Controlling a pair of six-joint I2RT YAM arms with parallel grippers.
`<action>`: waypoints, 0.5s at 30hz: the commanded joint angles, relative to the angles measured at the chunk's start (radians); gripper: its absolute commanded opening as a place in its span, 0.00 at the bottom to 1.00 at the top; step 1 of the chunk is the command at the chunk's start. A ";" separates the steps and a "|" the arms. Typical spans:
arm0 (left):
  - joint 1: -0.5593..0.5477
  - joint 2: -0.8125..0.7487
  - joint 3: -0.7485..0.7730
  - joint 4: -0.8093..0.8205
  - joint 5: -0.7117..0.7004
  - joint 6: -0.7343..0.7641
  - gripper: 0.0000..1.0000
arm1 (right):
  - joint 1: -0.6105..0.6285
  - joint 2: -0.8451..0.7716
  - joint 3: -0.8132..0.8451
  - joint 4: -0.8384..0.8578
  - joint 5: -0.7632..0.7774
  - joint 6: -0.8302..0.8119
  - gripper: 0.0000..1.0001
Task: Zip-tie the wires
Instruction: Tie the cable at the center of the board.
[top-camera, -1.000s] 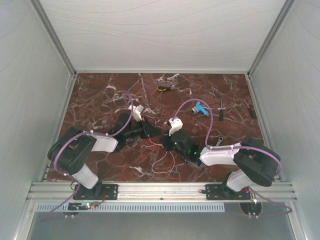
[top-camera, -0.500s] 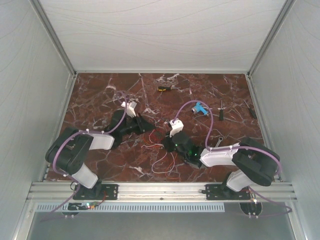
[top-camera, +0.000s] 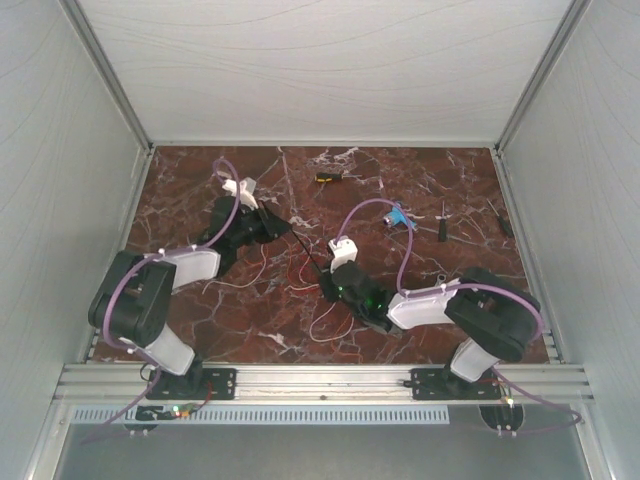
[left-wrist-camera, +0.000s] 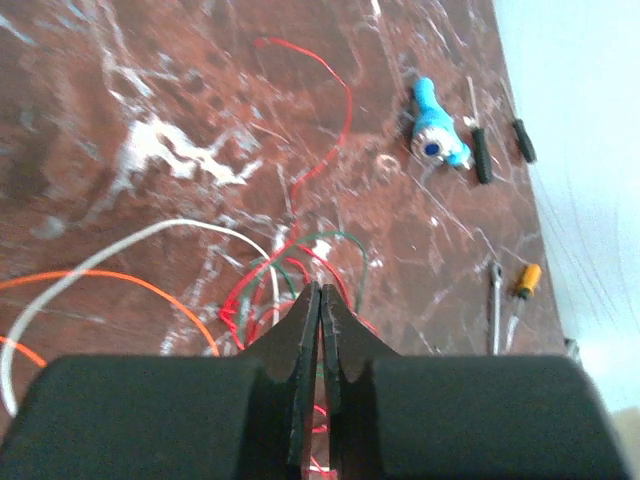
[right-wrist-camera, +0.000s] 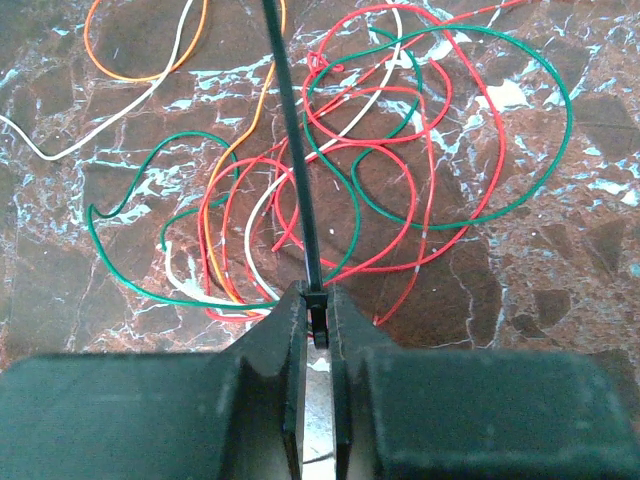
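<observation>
Zip tie, top view: black strip (top-camera: 305, 252) stretched straight between both grippers, mid-tabletop (top-camera: 450, 180), left of centre. A second ago its ends sat closer together.
Left gripper, top view: (top-camera: 283, 226) has swung toward the far-left corner, jaws shut. The strip's tail leads to it, but the grip is too small to confirm.
Right gripper, top view: (top-camera: 325, 283) has barely moved.
Wires, top view: (top-camera: 300, 275) barely moved, still loose.
Left wrist: jaws (left-wrist-camera: 318, 290) pressed together, tail not visible between them.
Right wrist: jaws (right-wrist-camera: 316, 300) narrow, clamped on the zip tie head. The strip (right-wrist-camera: 295, 150) crosses the tangle (right-wrist-camera: 345, 150) with no loop.
Meaning: strip is tensioned but nothing is bundled yet.
</observation>
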 joint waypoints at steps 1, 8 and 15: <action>0.066 0.015 0.101 -0.020 -0.152 0.098 0.00 | 0.022 0.027 -0.006 -0.035 0.044 0.030 0.00; 0.112 0.091 0.215 -0.082 -0.185 0.152 0.00 | 0.035 0.075 -0.029 0.010 0.043 0.055 0.00; 0.126 0.129 0.308 -0.133 -0.225 0.194 0.00 | 0.060 0.122 -0.039 0.042 0.072 0.061 0.00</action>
